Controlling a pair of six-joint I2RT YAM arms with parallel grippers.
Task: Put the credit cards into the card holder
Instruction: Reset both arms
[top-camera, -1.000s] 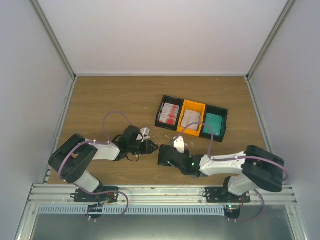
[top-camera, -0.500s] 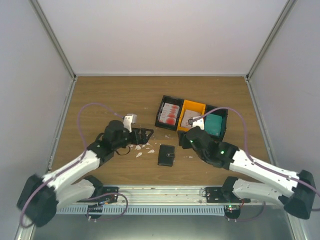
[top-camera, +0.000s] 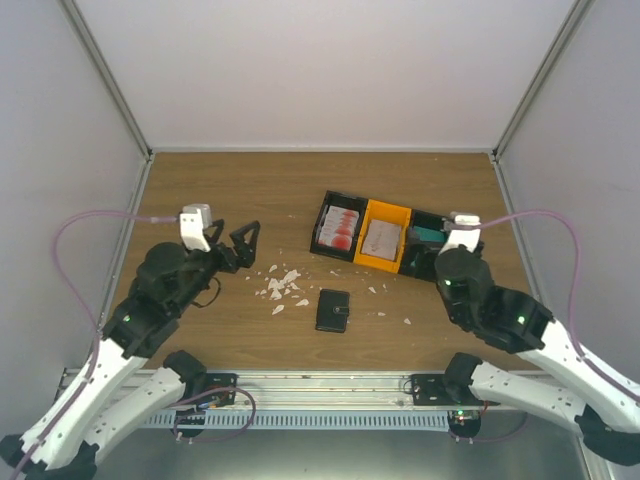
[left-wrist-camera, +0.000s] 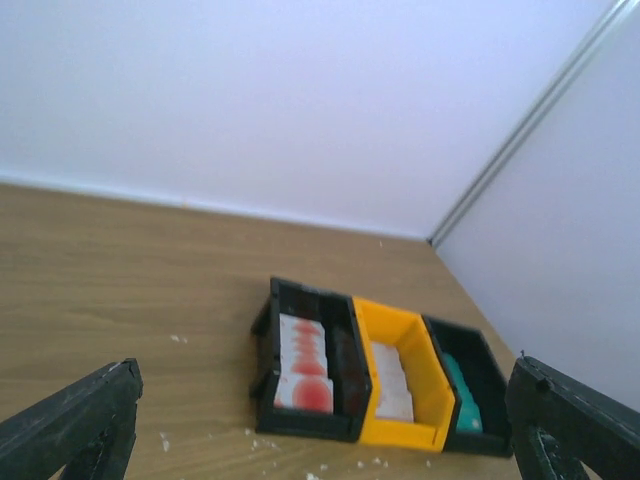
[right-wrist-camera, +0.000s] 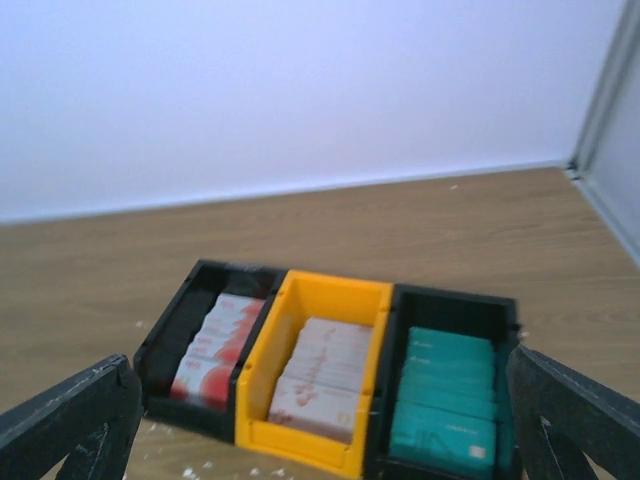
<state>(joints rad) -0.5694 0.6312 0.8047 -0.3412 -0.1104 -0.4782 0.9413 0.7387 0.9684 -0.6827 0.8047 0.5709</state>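
Observation:
The card holder (top-camera: 332, 310) lies folded shut and black on the wood at the middle of the table, with neither gripper touching it. The credit cards stand in three joined trays behind it: red-and-white ones (top-camera: 341, 228) (left-wrist-camera: 303, 365) (right-wrist-camera: 210, 350), whitish ones (top-camera: 382, 238) (left-wrist-camera: 392, 380) (right-wrist-camera: 325, 375) and teal ones (top-camera: 427, 236) (left-wrist-camera: 458, 390) (right-wrist-camera: 445, 395). My left gripper (top-camera: 237, 243) hangs open and empty to the left of the holder, its fingers (left-wrist-camera: 75, 425) spread wide. Beside the teal tray my right gripper (top-camera: 450, 240) is raised, open and empty, its fingers (right-wrist-camera: 575, 405) far apart.
The trays are a black one (top-camera: 322, 225), an orange one (top-camera: 398, 215) and a second black one (top-camera: 415, 262), partly hidden by my right arm. Small white scraps (top-camera: 280, 287) litter the wood left of the holder. White walls enclose the table.
Both arms have pulled back and up from the card holder, left arm leftwards, right arm rightwards. Both grippers have opened wide. The holder stays lying on the table.

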